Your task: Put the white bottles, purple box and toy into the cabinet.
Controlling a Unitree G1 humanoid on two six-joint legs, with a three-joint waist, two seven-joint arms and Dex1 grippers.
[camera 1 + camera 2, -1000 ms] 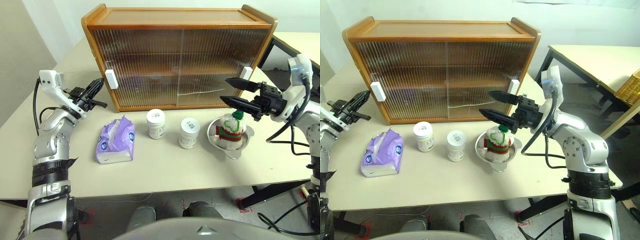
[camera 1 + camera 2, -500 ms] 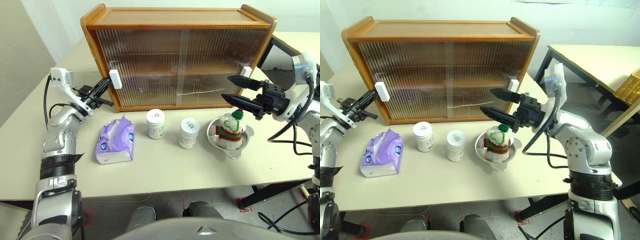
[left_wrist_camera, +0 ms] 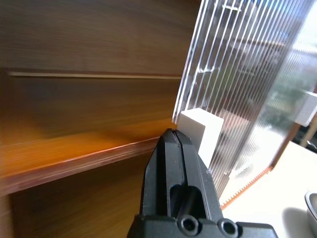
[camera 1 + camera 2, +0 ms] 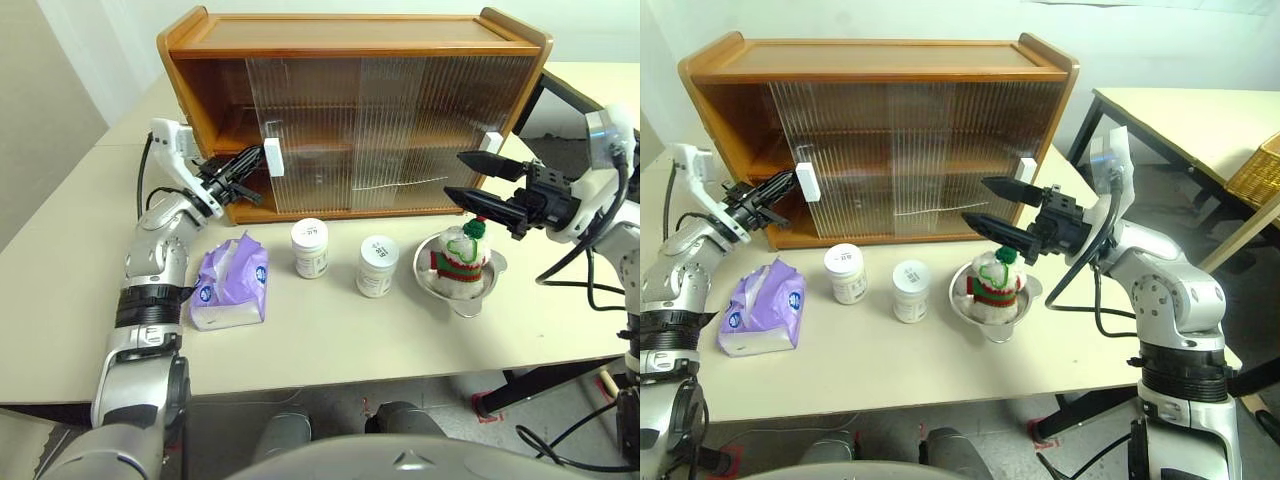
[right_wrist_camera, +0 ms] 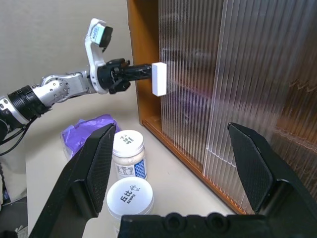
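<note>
One cabinet (image 4: 350, 40) door now slid rightward by left end effector (image 4: 256, 168).

A pale table (image 4: 330, 330) stands by white walls (image 4: 1160, 40), another table (image 4: 1180, 125) alongside.

Head pair downward; wrists toward cabinet (image 4: 350, 60)

Left hand (image 4: 247, 167) closed, right hand (image 4: 472, 180) wide open, both raised.
</note>
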